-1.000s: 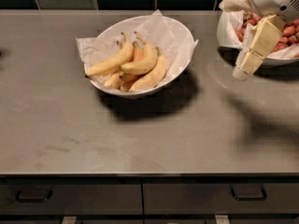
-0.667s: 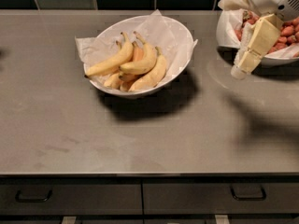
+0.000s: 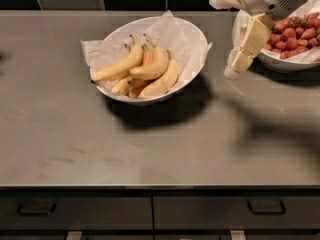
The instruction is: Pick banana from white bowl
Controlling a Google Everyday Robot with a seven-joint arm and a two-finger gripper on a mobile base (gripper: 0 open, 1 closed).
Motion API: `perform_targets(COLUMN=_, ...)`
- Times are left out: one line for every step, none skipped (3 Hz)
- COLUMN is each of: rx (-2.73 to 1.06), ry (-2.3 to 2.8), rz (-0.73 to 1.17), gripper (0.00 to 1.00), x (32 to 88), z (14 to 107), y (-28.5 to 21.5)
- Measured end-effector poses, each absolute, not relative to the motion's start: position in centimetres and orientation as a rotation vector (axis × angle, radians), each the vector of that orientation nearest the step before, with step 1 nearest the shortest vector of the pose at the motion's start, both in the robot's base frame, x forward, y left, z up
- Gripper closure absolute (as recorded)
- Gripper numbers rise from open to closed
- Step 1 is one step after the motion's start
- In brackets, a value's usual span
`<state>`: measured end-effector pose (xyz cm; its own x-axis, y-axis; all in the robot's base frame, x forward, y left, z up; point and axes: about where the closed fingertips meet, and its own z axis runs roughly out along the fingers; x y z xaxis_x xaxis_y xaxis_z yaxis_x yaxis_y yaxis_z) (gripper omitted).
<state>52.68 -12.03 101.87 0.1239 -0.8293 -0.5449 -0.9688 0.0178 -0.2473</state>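
The white bowl point(image 3: 192, 34), lined with crinkled white paper, stands left of centre on the grey counter and holds several bananas. The banana point(image 3: 161, 82), pale yellow and gently curved, lies at the bowl's right front. An orange-tinted banana point(image 3: 147, 57) and a longer slim yellow banana point(image 3: 118, 66) lie to its left, with another curved yellow banana point(image 3: 153, 67) between them. My gripper point(image 3: 237, 64) hangs at the upper right, to the right of the bowl and clear of it. It holds nothing that I can see.
A second white bowl point(image 3: 280, 64) of red strawberries stands at the far right, right behind the gripper. The grey counter point(image 3: 150, 144) ends in a front edge with drawers point(image 3: 200, 211) below. A dark tiled wall runs along the back.
My gripper has moved a little to the left, towards the bowl of bananas. The bananas and both bowls have not moved.
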Motion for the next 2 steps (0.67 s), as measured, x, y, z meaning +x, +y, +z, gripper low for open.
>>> perform_targets(rx=-1.915, ry=1.639, rz=0.375, gripper=0.0, x=53.9, z=101.8, y=-8.5)
perform_targets(rx=-1.988, ry=1.56, rz=0.43, gripper=0.0, x=54.5, z=101.4, y=-5.4)
